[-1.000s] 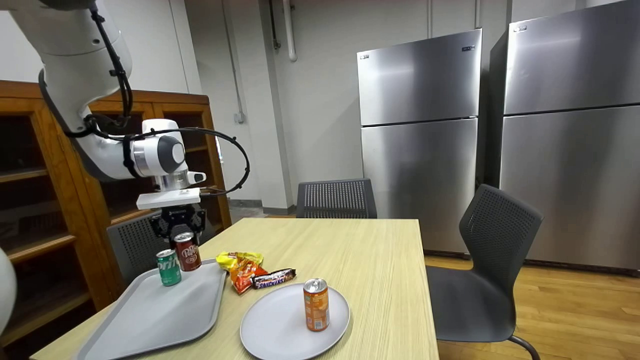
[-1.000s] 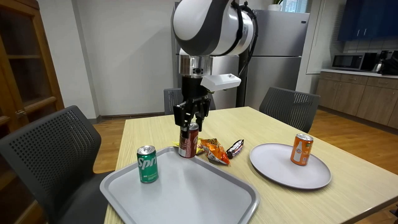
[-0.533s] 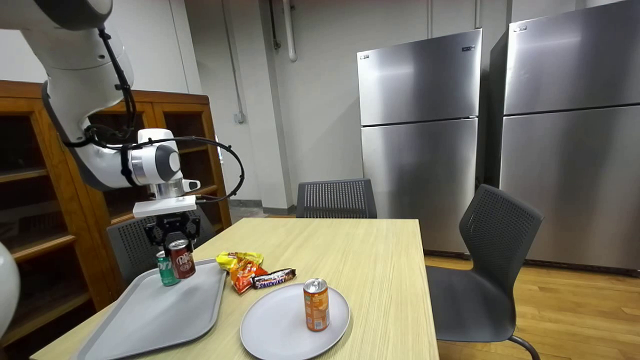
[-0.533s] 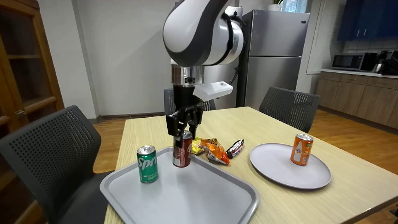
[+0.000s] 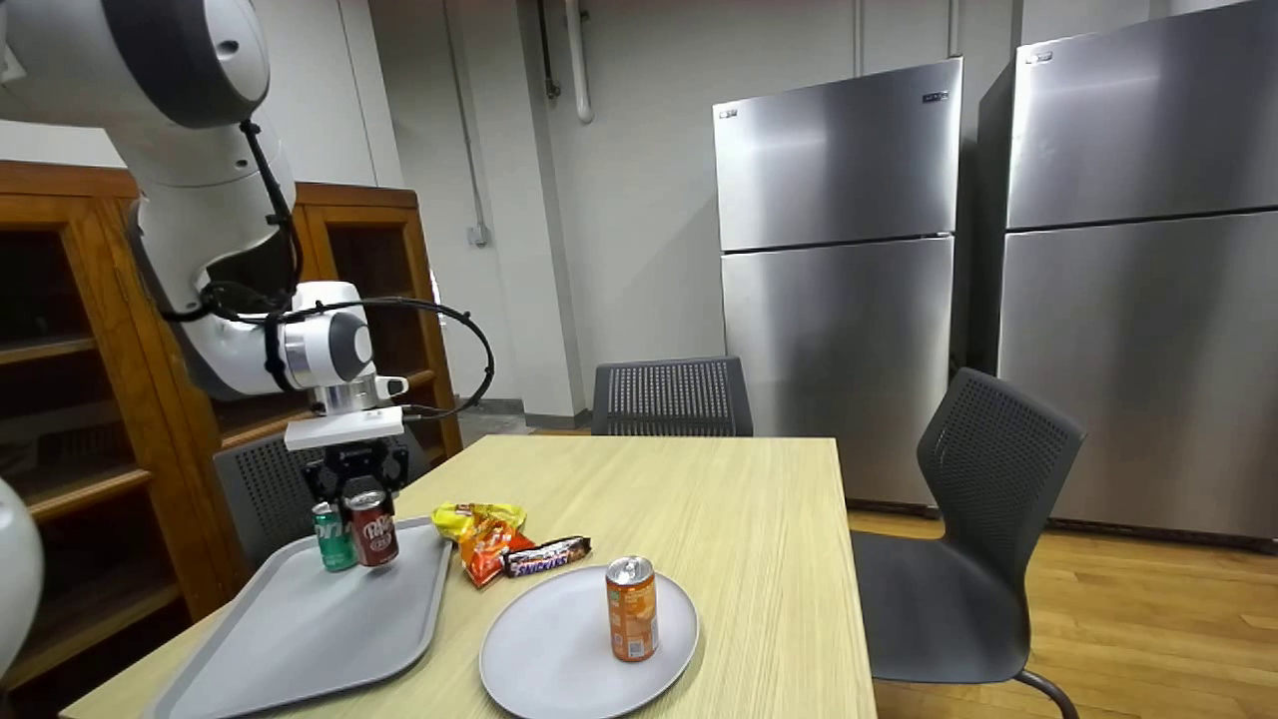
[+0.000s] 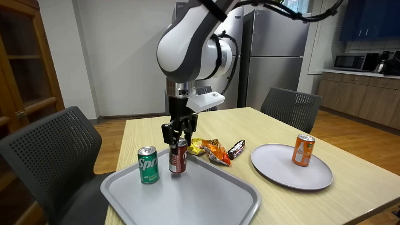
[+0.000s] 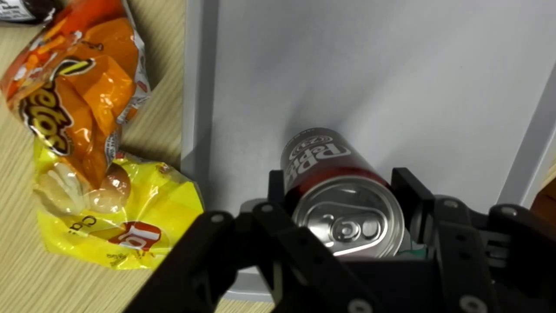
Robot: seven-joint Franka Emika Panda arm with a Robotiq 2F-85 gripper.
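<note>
My gripper (image 6: 181, 144) is shut on a dark red Dr Pepper can (image 6: 178, 162), its fingers on both sides near the top. In the wrist view the silver lid and pull tab of the can (image 7: 317, 161) show between the black finger pads (image 7: 410, 195). The can is upright over the grey tray (image 6: 200, 200), with its base close to the surface; whether it touches I cannot tell. A green Sprite can (image 6: 148, 167) stands on the tray beside it, partly behind the red can in an exterior view (image 5: 334, 539). Only a green sliver of it shows in the wrist view.
Beside the tray lie an orange Cheetos bag (image 7: 78, 95), a yellow chip bag (image 7: 121, 221) and a Snickers bar (image 6: 236, 149). A round grey plate (image 6: 275, 175) holds an orange can (image 6: 303, 151). Chairs (image 6: 290, 106) surround the wooden table (image 5: 699, 499).
The gripper has come down and inward over the tray, carrying the red can from the tray's corner edge closer to the Sprite can. Everything else on the table stays put.
</note>
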